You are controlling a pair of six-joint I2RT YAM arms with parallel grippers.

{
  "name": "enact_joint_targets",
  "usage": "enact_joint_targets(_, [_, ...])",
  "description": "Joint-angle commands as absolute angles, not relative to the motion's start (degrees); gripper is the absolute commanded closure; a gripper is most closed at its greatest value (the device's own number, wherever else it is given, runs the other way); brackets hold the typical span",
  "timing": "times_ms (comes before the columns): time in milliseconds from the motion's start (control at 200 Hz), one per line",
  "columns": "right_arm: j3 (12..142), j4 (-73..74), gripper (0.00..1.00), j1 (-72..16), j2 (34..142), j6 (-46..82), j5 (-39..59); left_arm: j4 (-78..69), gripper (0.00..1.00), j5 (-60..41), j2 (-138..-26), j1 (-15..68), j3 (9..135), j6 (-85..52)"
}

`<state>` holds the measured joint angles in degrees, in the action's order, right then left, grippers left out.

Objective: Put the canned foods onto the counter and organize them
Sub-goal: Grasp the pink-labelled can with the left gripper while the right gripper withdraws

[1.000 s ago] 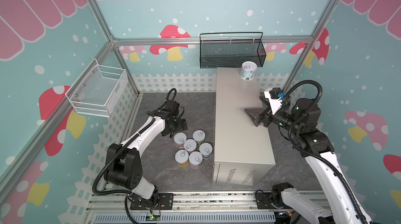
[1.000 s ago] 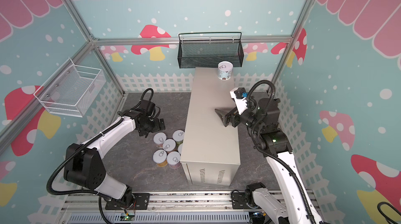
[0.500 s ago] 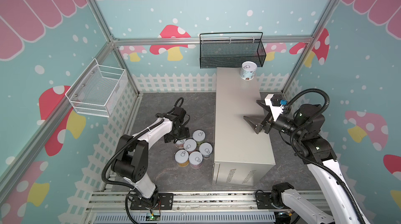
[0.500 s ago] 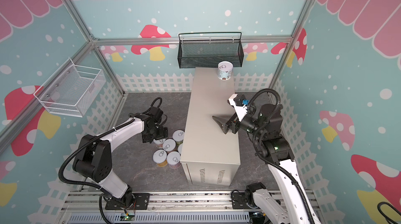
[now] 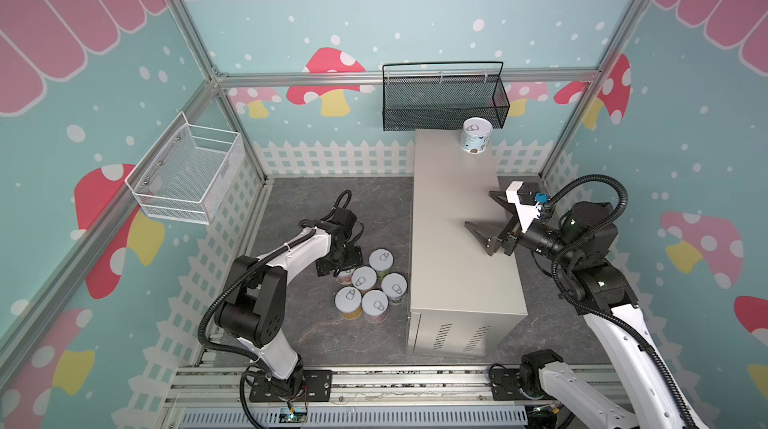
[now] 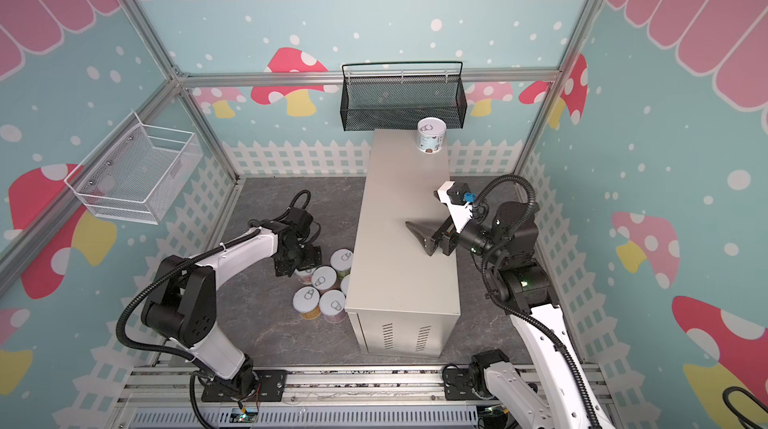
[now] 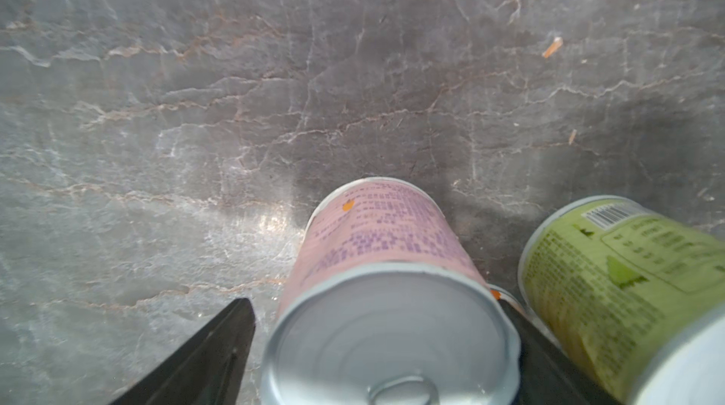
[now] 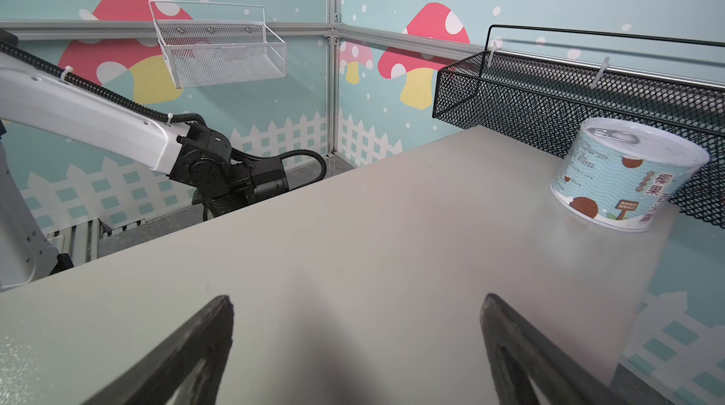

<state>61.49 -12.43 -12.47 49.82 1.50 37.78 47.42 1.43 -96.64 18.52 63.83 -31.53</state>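
Left pincer [image 7: 376,307] lowered around a pink can [image 7: 376,234] on the floor [image 7: 274,108]; right pincer [image 5: 478,208] spread wide and empty over the surface [image 5: 449,273].

In the left wrist view the pink can is seen upright between the two black fingers [image 7: 212,348]. A sliver of floor is visible between one finger and the label, and the other finger lies close against the far side, so the jaws are noted as parted, not clamped. A green can [image 7: 612,265] stands just beside it. In a top view six cans [image 5: 375,304], the pink one among them, are counted clustered on the floor just left of the surface. One white-blue can [image 5: 476,136] is set upright at the far right corner of the surface, just before the black mesh basket [image 5: 444,102], well apart from the right pincer.
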Motion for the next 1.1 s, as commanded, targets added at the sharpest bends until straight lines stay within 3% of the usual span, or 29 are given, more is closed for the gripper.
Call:
enact_joint_targets(0, [60.58,-9.84,0.01,-12.85,49.23,1.63,37.98,46.61,0.09,0.49,-95.27,18.19,62.11,-33.30])
enact_joint_targets(265, [59.35,-9.84,0.01,-13.00,49.31,0.71,38.41,43.89,0.11,-0.19,-93.83,17.84,58.80,-34.69])
enact_joint_targets(790, [59.23,-9.91,0.01,-13.45,49.75,0.27,37.80,41.39,0.37,-1.73,-88.10,16.02,57.40,-34.77])
enact_joint_targets(1096, [65.24,-16.92,0.01,-14.86,53.82,-2.28,42.35,46.66,0.41,-1.76,-84.45,14.96,63.60,-30.88])
